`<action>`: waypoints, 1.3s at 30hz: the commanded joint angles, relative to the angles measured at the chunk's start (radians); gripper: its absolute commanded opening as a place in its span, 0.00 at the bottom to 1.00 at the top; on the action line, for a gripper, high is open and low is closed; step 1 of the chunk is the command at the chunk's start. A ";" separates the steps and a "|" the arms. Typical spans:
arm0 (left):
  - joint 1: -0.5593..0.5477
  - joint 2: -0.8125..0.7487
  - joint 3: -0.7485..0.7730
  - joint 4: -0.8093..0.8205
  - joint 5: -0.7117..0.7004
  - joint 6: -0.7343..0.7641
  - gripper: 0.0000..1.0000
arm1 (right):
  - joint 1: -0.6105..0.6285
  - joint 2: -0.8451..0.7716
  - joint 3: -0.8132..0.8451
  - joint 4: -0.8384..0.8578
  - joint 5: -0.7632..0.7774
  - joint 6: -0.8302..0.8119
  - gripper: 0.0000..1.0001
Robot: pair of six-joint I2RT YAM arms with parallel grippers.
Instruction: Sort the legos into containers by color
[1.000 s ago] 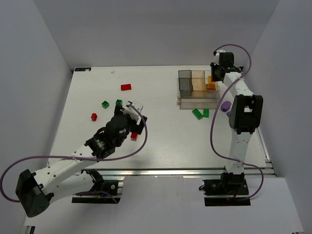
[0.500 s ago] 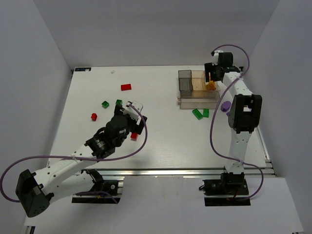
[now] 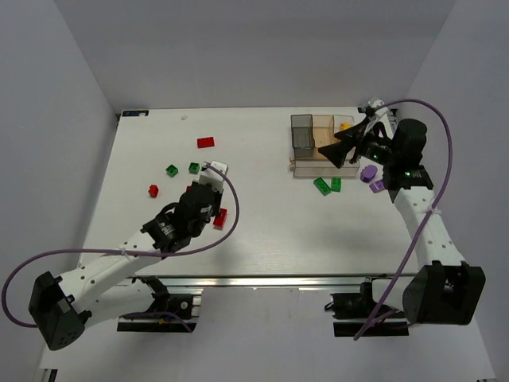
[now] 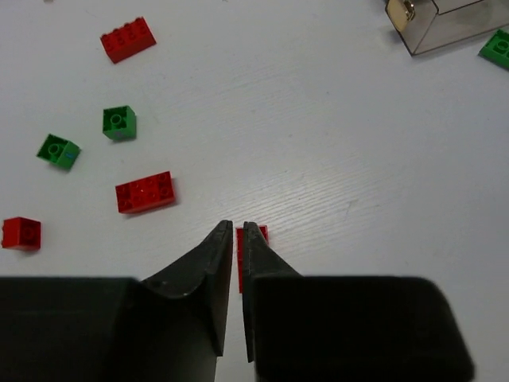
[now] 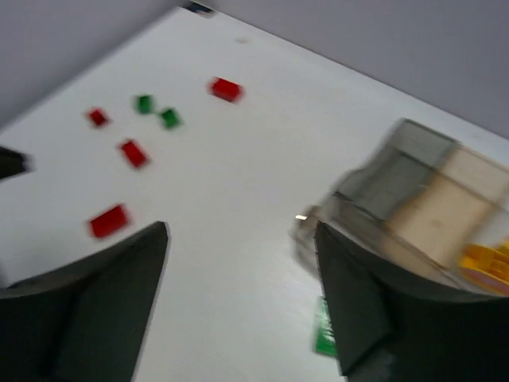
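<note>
Seen from above, my left gripper [image 3: 211,205] hovers over a red lego [image 3: 220,219]. In the left wrist view its jaws [image 4: 238,229] are shut to a thin slit with nothing held, and that red lego [image 4: 261,235] lies on the table beneath the tips. More red legos [image 4: 145,192] [image 4: 127,38] [image 4: 20,233] and two green ones [image 4: 119,122] [image 4: 58,151] lie beyond. The containers [image 3: 301,137] stand far right, with yellow legos [image 3: 343,126] in the clear bin. My right gripper [image 3: 328,156] is open and empty, pointing left in front of the bins [image 5: 398,171]; its view [image 5: 241,231] is blurred.
Two green legos [image 3: 322,185] [image 3: 336,184] lie just in front of the containers' tray [image 3: 318,169]. Purple legos [image 3: 368,172] [image 3: 377,185] sit to the right, under the right arm. The table's right edge [image 3: 433,239] runs beside that arm.
The right arm let a yellow lego go into the clear bin, swung back to the right, and now points left, open. The left gripper has gone from open to shut.
</note>
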 commanded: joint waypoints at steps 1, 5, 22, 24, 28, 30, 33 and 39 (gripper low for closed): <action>0.016 0.032 0.070 -0.110 0.012 -0.119 0.21 | -0.002 -0.006 -0.125 0.160 -0.328 0.101 0.89; 0.050 0.111 0.105 -0.200 0.049 -0.185 0.77 | -0.002 -0.098 -0.179 0.114 -0.296 0.046 0.89; 0.251 0.403 0.239 -0.351 0.332 -0.248 0.95 | -0.068 -0.181 -0.265 0.075 -0.214 0.046 0.57; 0.262 0.417 0.239 -0.343 0.360 -0.245 0.94 | -0.073 -0.184 -0.269 0.074 -0.240 0.047 0.67; 0.273 0.461 0.265 -0.348 0.411 -0.225 0.92 | -0.079 -0.195 -0.280 0.064 -0.263 0.035 0.68; 0.282 0.477 0.280 -0.352 0.448 -0.208 0.91 | -0.083 -0.201 -0.280 0.049 -0.257 0.015 0.69; 0.282 0.519 0.300 -0.374 0.474 -0.191 0.90 | -0.091 -0.210 -0.282 0.038 -0.257 0.011 0.69; 0.282 0.567 0.294 -0.409 0.422 -0.209 0.89 | -0.105 -0.232 -0.283 0.034 -0.246 0.020 0.69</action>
